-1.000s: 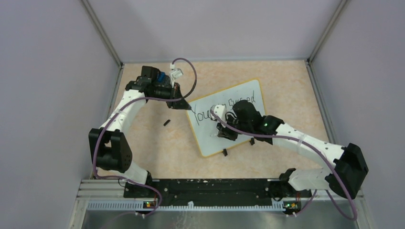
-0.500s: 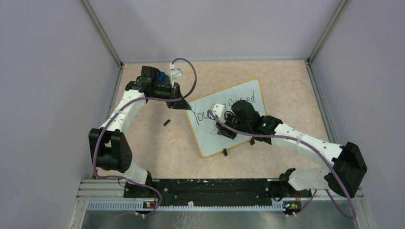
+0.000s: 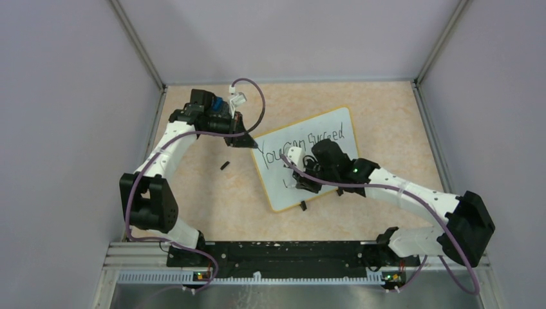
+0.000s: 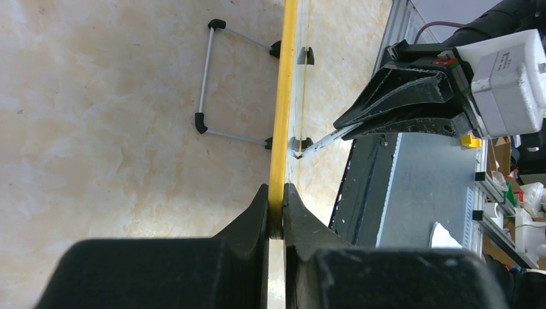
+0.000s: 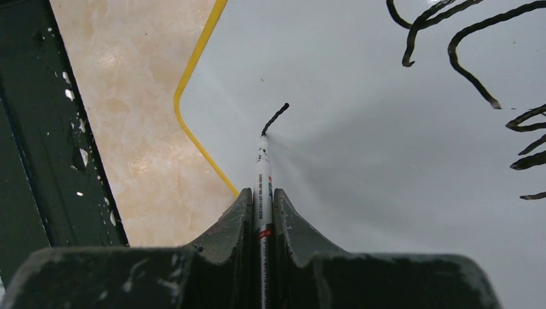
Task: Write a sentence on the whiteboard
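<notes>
Yellow-rimmed whiteboard [image 4: 283,96] inside left tool [image 4: 276,193]

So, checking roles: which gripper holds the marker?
The right gripper, shut on the marker, tip at the whiteboard; the left gripper clamps the yellow rim.

- Whiteboard [image 3: 277,196]: glossy white face, thin yellow rim, black clip feet [image 3: 302,205].
- Sentence [image 3: 309,143]: black marker strokes. In the right wrist view there are black loops at 2 o'clock and one short black stroke at the marker tip.
- Marker [image 5: 263,174]: white barrel, fine black print, red band, black tip.
- Left gripper [image 4: 275,190], right gripper [image 5: 261,193]: black to dark grey fingers.
- Table [image 3: 212,193]: peach-beige, marbled with paler veins.
- Left arm [image 3: 169,145], right arm [image 3: 412,193]: white links, black joints.
- Cable [image 3: 263,103]: purple.
- Blue part [image 3: 219,103]: at 10 o'clock from the whiteboard.
- Small light [image 3: 355,169]: green.
- Small piece [image 3: 225,165]: black, possibly a cap.
- Walls [image 3: 64,96]: pale lilac-grey.
</notes>
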You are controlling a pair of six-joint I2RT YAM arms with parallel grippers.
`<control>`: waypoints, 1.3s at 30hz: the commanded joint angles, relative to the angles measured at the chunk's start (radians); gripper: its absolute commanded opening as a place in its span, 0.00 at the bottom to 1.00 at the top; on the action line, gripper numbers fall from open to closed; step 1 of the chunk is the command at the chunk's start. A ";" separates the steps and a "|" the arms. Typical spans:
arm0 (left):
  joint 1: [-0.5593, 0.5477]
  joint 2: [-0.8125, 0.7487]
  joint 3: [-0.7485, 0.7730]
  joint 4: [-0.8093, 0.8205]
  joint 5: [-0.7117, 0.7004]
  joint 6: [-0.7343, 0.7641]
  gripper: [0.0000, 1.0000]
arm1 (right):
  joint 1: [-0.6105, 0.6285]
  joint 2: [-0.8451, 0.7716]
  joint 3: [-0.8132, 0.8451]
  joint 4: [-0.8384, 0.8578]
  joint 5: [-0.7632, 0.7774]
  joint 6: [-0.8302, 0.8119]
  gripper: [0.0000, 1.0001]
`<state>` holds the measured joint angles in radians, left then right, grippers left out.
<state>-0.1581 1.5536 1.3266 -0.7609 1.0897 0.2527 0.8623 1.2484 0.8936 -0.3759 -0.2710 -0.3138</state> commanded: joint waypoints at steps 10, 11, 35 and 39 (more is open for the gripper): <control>-0.011 0.008 -0.021 0.002 -0.029 0.039 0.00 | 0.018 0.000 0.022 0.012 0.009 -0.016 0.00; -0.011 0.007 -0.020 0.003 -0.030 0.040 0.00 | 0.018 0.002 0.025 0.017 0.013 -0.015 0.00; -0.011 -0.001 -0.017 -0.005 -0.032 0.049 0.00 | -0.010 0.016 0.109 0.022 0.052 0.009 0.00; -0.011 -0.001 -0.018 -0.005 -0.033 0.051 0.00 | -0.023 0.006 0.103 0.004 0.056 -0.002 0.00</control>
<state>-0.1581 1.5536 1.3266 -0.7612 1.0908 0.2535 0.8547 1.2583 0.9520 -0.3859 -0.2398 -0.3103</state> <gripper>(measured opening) 0.106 0.105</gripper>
